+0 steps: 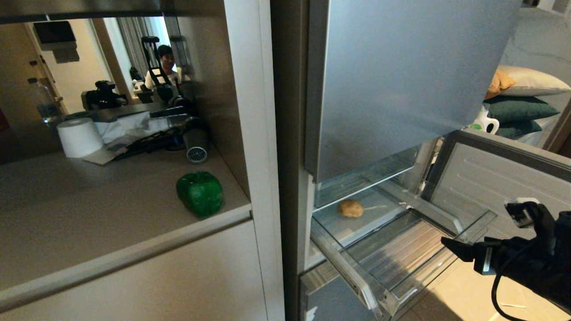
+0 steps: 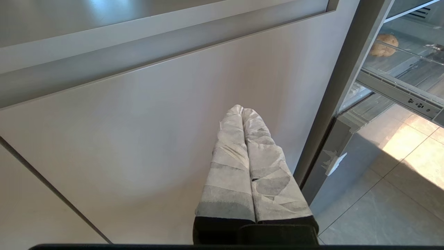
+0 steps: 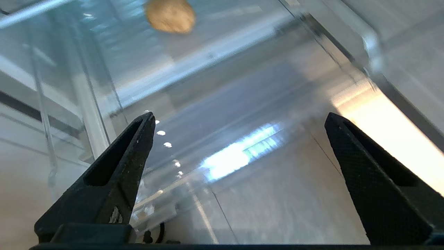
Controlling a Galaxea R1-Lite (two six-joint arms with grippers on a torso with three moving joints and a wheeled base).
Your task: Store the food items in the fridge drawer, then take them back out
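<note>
Beside the pulled-out fridge drawer [image 1: 428,236], right hand [image 3: 239,121] spread wide, empty; potato [image 1: 350,208] lies inside, bell pepper [image 1: 200,193] on bench [image 1: 89,209]; left hand [image 2: 242,111] clenched, parked.

The fridge drawer [image 1: 392,267] is of clear plastic, smooth and shiny, and light reflects on its ribbed bottom. The fridge door [image 1: 401,80] has a brushed silver metal look, satin and not mirror-like. The potato [image 1: 350,208] has a matt, rough tan skin. The bell pepper [image 1: 200,193] is glossy dark green, with bright spots on its smooth skin. It lies on a matt beige counter [image 1: 80,209], smooth like laminate. The right gripper [image 3: 239,121] has black fingers [image 3: 118,173] with a fine grainy texture. The left gripper [image 2: 242,110] is wrapped in white cloth-like tape, wrinkled and dull. A paper roll [image 1: 79,137] looks soft and matt.
</note>
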